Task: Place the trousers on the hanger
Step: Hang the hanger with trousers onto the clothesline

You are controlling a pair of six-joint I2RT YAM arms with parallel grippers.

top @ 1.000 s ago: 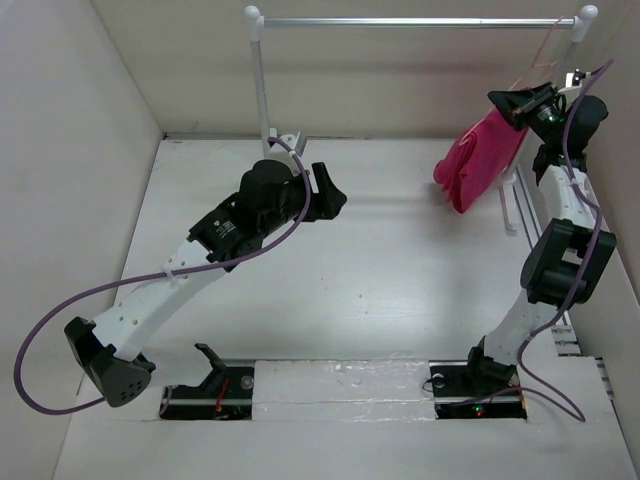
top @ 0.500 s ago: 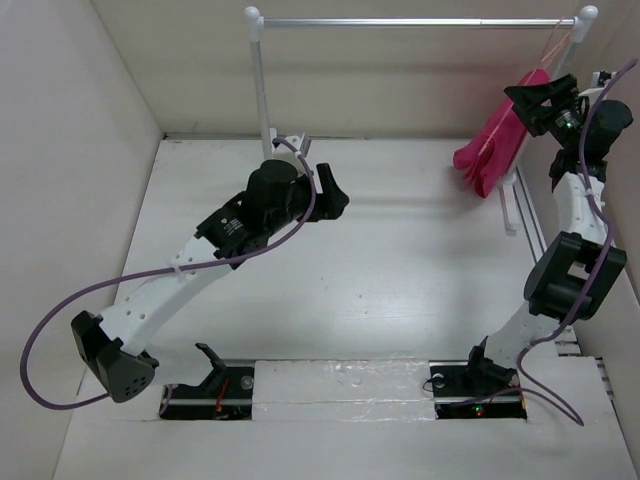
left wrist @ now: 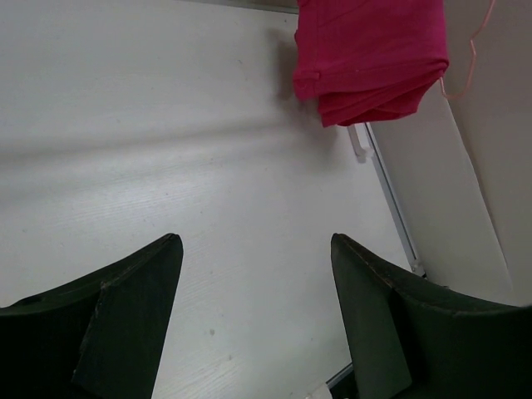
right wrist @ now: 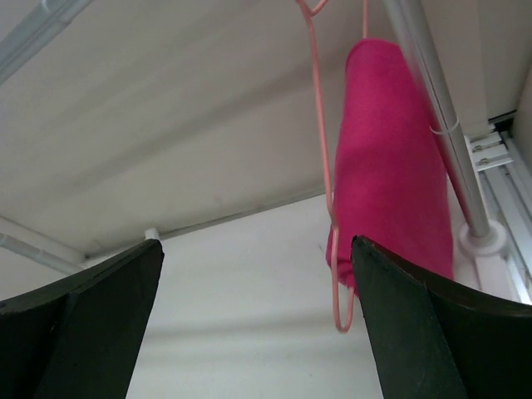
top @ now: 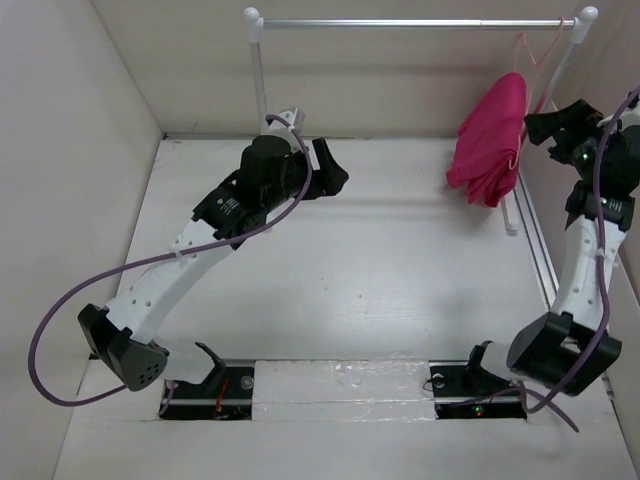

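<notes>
**Status: Trousers Hung, Both Hands Empty**

The trousers (top: 492,140) hang folded on the hanger (right wrist: 320,125) at two o'clock, hooked to the rail (top: 400,21). My right gripper (right wrist: 256,248) stands wide open beside them, gripping nothing, so the hanger appears to carry the load. My left gripper (left wrist: 255,241), also open and empty, waits well apart.

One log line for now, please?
bright magenta-pink cloth trousers: hanging on thin pale pink wire hanger | left fingers: open | right fingers: open
</notes>
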